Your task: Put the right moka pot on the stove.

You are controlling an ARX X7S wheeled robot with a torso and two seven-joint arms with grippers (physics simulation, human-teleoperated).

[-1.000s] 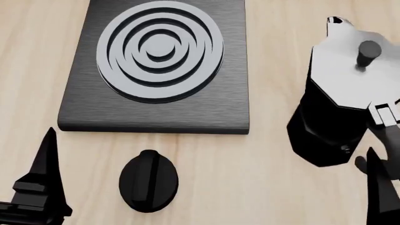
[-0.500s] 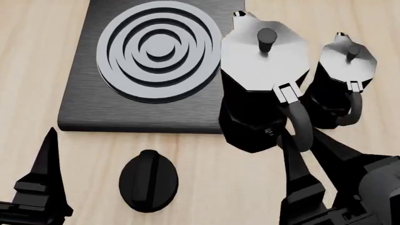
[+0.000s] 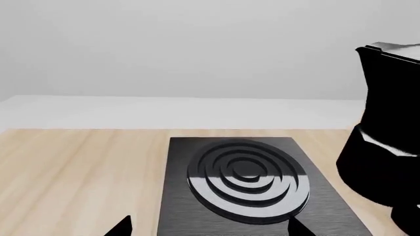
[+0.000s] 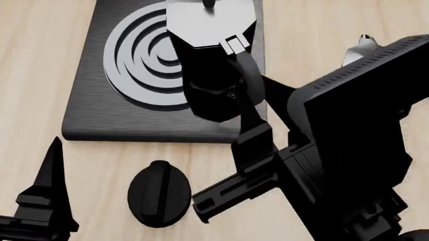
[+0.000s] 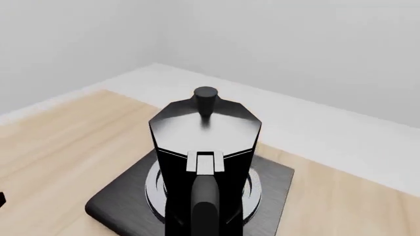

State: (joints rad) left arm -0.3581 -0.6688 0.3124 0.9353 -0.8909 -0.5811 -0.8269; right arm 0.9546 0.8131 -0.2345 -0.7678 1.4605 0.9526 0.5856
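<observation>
Right gripper (image 4: pixel 242 103) (jaws seemingly clamped) holds moka pot (image 4: pixel 213 60) over stove (image 4: pixel 100 108).

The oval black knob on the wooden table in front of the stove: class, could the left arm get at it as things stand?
Probably yes. The oval black knob lies in the open beside the idle left gripper, with only bare light wooden table between them. The right gripper, holding the glossy black moka pot, is farther back.
</observation>
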